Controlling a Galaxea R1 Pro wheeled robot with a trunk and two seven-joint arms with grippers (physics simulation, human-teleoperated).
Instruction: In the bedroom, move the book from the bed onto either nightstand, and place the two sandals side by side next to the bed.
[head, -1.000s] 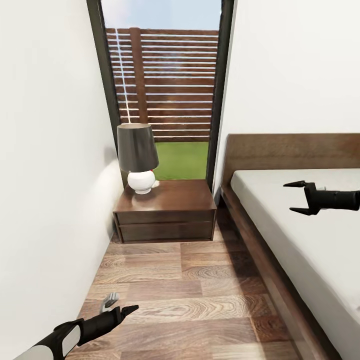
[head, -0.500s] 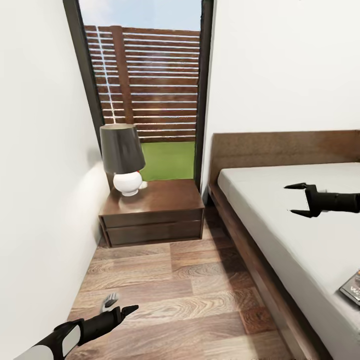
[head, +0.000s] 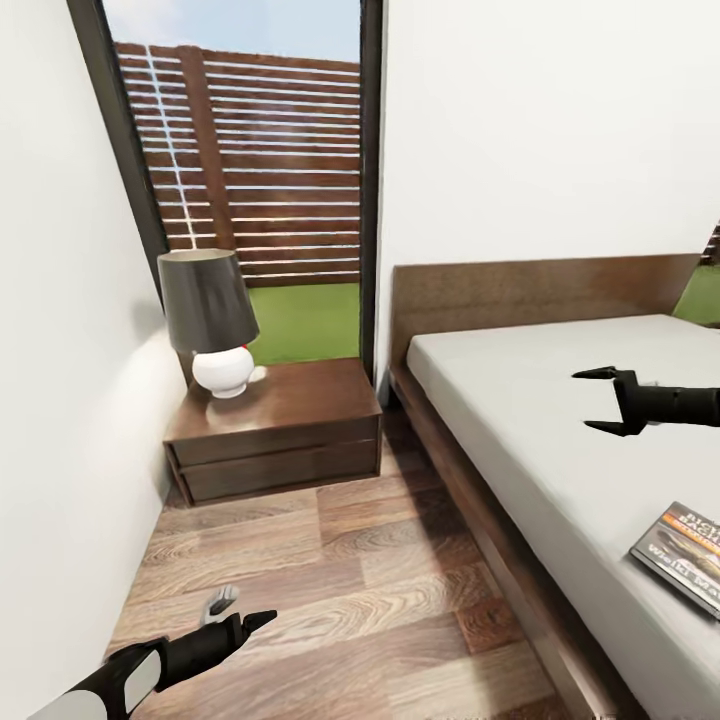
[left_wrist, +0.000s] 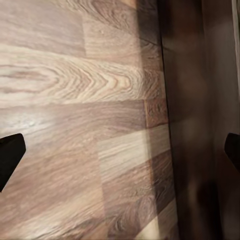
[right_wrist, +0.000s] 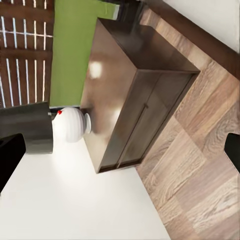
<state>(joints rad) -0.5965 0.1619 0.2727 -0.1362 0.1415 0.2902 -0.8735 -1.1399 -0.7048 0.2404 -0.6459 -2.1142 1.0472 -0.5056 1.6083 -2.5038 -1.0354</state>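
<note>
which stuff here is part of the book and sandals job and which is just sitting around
Part of the job:
- book, lying on the bed near its edge
- bed
- nightstand, beside the bed
- right claw, open, held over the mattress
- left claw, open, low over the floor

Just sitting around:
- lamp on the nightstand
- window with the fence behind it

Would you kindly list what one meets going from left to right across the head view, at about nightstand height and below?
Left tool → lamp → nightstand → bed → right tool → book.
</note>
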